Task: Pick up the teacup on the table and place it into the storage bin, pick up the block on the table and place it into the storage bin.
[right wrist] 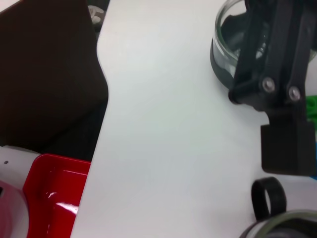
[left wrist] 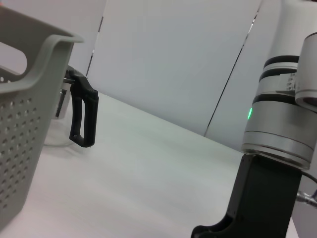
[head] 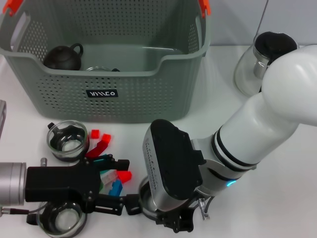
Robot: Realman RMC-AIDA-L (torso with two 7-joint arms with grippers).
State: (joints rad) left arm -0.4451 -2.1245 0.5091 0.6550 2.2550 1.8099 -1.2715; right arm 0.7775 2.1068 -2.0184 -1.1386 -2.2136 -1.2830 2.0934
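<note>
The grey-green storage bin point(head: 114, 79) stands at the back, with a dark teapot point(head: 63, 57) inside; its wall also shows in the left wrist view point(left wrist: 22, 129). A glass teacup point(head: 66, 141) sits in front of the bin at the left. A second glass cup point(head: 60, 219) is at the near left. Red point(head: 125, 176), blue point(head: 116, 188) and green point(head: 311, 106) blocks lie between them. My left gripper point(head: 128, 185) is open, its black fingers point(right wrist: 277, 99) spread on either side of the block pile. My right gripper point(head: 178, 223) hangs low by a dark-rimmed cup point(head: 144, 196) with a ring handle point(right wrist: 267, 198).
A glass pitcher point(head: 252, 62) with a black handle point(left wrist: 83, 114) stands at the back right. More small red blocks point(head: 100, 141) lie in front of the bin. A red object point(right wrist: 52, 196) lies beyond the table edge in the right wrist view.
</note>
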